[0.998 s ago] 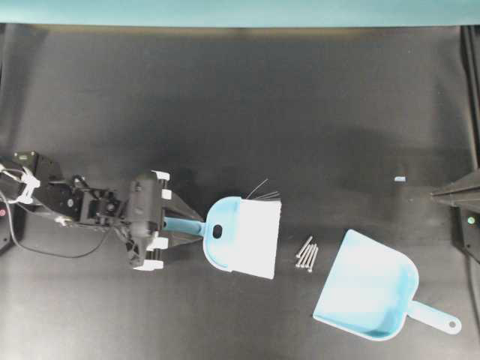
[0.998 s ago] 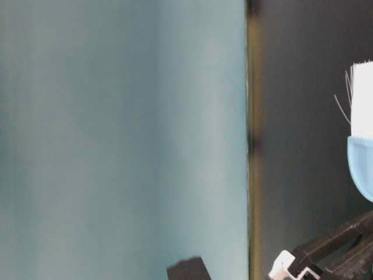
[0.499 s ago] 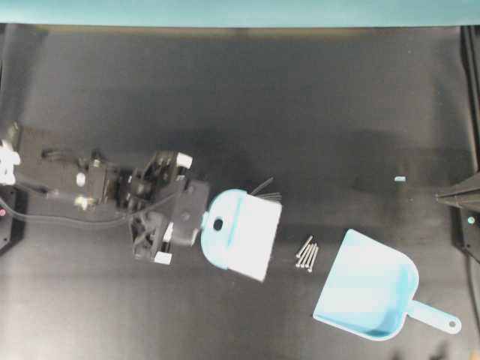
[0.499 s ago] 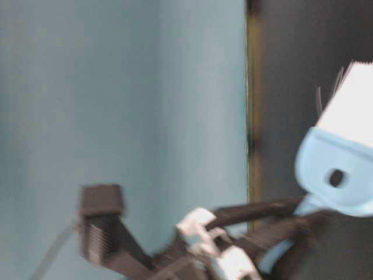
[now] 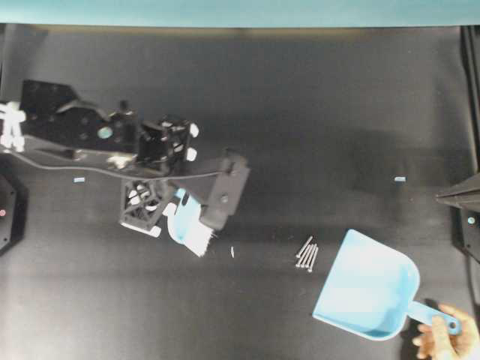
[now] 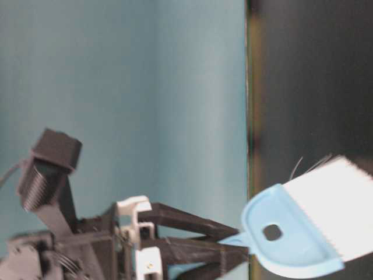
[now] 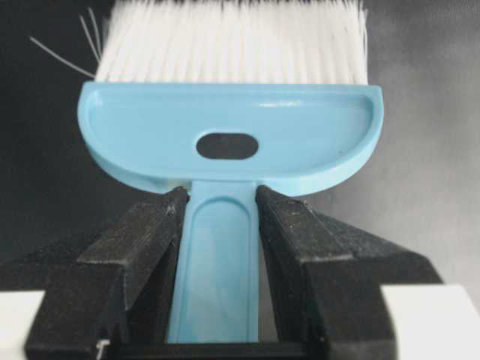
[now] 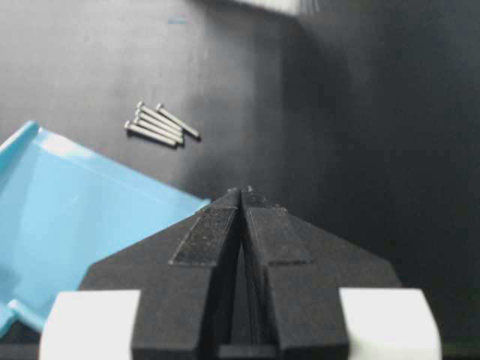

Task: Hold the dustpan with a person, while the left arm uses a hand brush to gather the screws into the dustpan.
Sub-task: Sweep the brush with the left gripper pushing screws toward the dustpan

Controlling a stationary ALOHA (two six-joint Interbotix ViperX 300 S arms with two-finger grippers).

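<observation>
The overhead view looks straight down on the whole dark tabletop point(image 5: 315, 97), far enough off to take in the hand brush point(image 5: 191, 229), the screws point(image 5: 307, 253) and the dustpan point(image 5: 367, 286) together. The table-level view sits low and close, appears turned on its side, and shares only the brush with it. The left wrist camera looks close along its hand point(image 7: 221, 202) at that brush, while the right wrist camera looks over its own hand point(image 8: 241, 193) at the screws and pan seen from overhead.
</observation>
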